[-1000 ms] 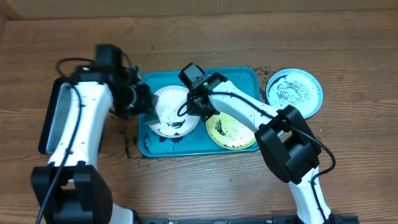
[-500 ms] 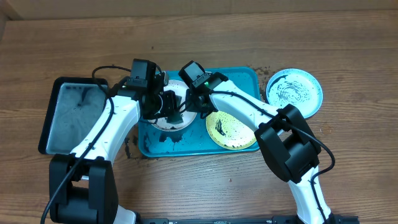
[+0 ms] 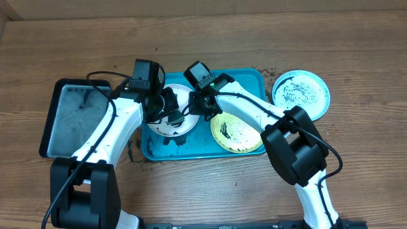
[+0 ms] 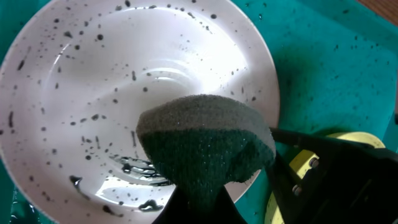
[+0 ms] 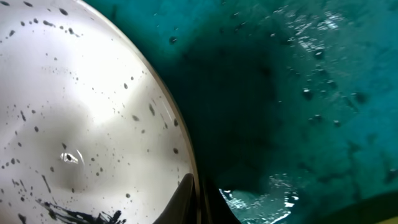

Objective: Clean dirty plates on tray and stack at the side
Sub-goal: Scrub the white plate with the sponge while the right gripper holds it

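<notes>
Three plates show from overhead: two on the teal tray (image 3: 245,79) in the middle of the bench (image 3: 222,38), one off it. The white plate (image 4: 93,81) lies in the tray's left half, dotted with dark specks and carrying black smears near its lower edge. The yellow-green plate (image 3: 236,133) sits in the tray's right half, close beside the white one, with a dark smear on it. The light blue plate (image 3: 301,94) rests on the bare wood just beyond the tray's right end, marked with dark streaks. A black tray (image 3: 76,121) lies to the left, apart from the teal one.

The left pincer (image 4: 196,206) is pressed together on a green sponge (image 4: 205,146), which hangs over the white plate's right side; whether it touches the surface cannot be told. The right pincer (image 5: 198,199) is clamped on the white plate's rim, its fingers meeting over the edge above the wet teal floor. Dark crumbs (image 3: 130,149) lie on the bench by the tray's near left corner.
</notes>
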You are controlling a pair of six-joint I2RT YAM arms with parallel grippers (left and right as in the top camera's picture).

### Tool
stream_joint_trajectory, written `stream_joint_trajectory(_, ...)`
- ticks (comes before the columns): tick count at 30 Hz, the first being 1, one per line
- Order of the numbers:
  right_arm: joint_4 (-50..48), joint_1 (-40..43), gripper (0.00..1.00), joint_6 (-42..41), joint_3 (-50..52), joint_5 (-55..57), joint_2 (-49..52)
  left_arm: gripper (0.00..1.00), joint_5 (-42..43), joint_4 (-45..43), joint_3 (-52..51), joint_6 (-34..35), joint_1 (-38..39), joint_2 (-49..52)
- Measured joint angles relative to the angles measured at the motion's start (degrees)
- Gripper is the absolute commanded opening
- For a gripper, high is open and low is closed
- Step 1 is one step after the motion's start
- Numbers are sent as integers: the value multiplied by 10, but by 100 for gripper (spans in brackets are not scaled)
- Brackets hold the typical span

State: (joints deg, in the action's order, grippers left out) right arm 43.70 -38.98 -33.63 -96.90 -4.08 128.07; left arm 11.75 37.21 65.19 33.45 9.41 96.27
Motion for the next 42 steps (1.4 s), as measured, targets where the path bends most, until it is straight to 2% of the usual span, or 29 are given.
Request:
stream_joint_trajectory(11,0,0,4,0,1,-17,0,4,34,-48,-1,20,0,96)
stream_joint_trajectory(20,-1,0,4,1,1,-17,0,8,58,-58,-1,7,0,109)
stream_joint_trajectory(24,-1,0,4,2,2,-17,0,4,-5,-37,-1,-6,0,109)
stream_joint_trajectory(31,-1,0,4,4,2,-17,0,4,-170,2,4,-21,7,109)
stream_joint_trajectory(35,-1,0,4,4,2,-17,0,4,-214,16,9,-42,7,109)
stream_joint_trajectory(38,-1,0,4,4,2,-17,0,4,-200,29,21,-56,7,109)
stream_joint_trajectory(42,-2,0,4,4,2,-17,0,4,-93,-2,37,-65,6,109)
